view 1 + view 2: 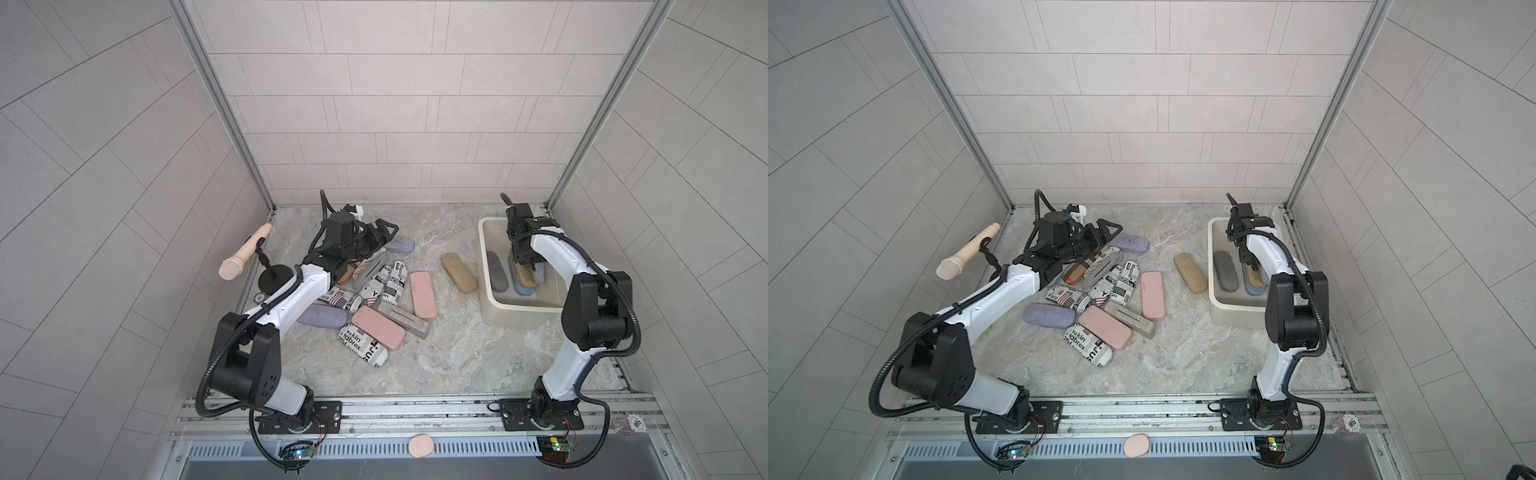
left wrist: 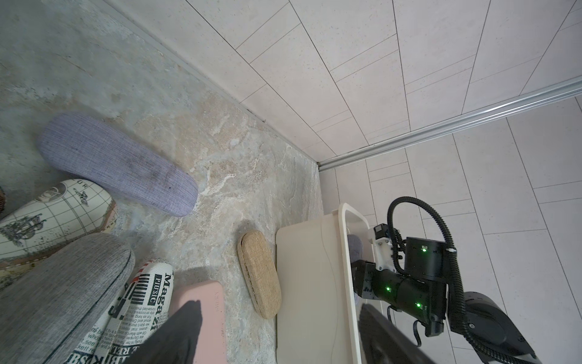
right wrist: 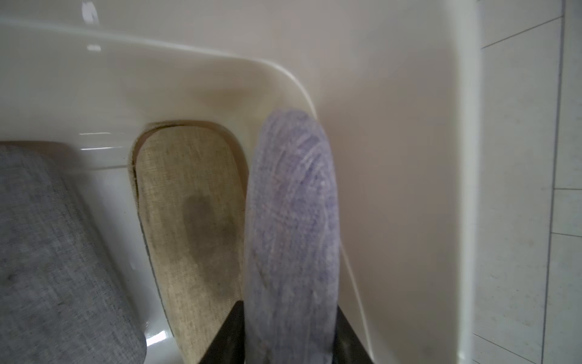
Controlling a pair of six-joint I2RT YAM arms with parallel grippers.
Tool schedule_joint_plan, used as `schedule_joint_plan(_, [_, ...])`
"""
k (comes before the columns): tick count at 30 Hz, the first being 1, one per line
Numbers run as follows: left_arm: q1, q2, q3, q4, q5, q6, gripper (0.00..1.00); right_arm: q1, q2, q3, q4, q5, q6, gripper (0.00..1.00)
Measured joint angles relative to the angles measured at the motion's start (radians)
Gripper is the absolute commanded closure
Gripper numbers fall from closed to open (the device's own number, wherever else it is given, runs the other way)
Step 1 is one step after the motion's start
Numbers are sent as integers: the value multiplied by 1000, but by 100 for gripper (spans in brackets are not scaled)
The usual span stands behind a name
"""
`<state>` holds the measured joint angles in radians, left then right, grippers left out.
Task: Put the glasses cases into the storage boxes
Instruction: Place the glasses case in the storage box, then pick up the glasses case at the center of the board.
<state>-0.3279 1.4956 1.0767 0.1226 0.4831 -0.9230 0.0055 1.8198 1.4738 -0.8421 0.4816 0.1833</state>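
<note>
Placement step: right tool [image 3: 289, 342] gripped lilac case [image 3: 293, 220] inside tub [image 3: 189, 60]; release looked due next. Left tool [image 1: 384, 237] hung wide over pile [image 1: 376, 328].

Cream tub [image 1: 515, 316] holds cases [image 1: 496, 272]; lavender case [image 3: 293, 220] edgewise inside.

The cream-white rectangular plastic tub [image 1: 519, 318] sits at two o'clock on the marbled stone tabletop [image 1: 457, 353]. Inside, the lilac fabric case [image 3: 293, 220] seemingly stands by its three o'clock wall. The tan woven oval case [image 1: 459, 273] lies just outside, at nine.
</note>
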Motion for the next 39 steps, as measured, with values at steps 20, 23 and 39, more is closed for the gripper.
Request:
schedule_joint_plan(20, [0, 34, 2, 8, 38, -5, 14, 37, -68, 90, -62, -120, 42, 35])
schedule_joint_plan(23, [0, 34, 2, 8, 39, -4, 14, 78, -154, 90, -68, -156, 58, 36])
schedule_joint_plan(39, [14, 3, 2, -24, -6, 23, 14, 409, -348, 89, -48, -298, 137, 37])
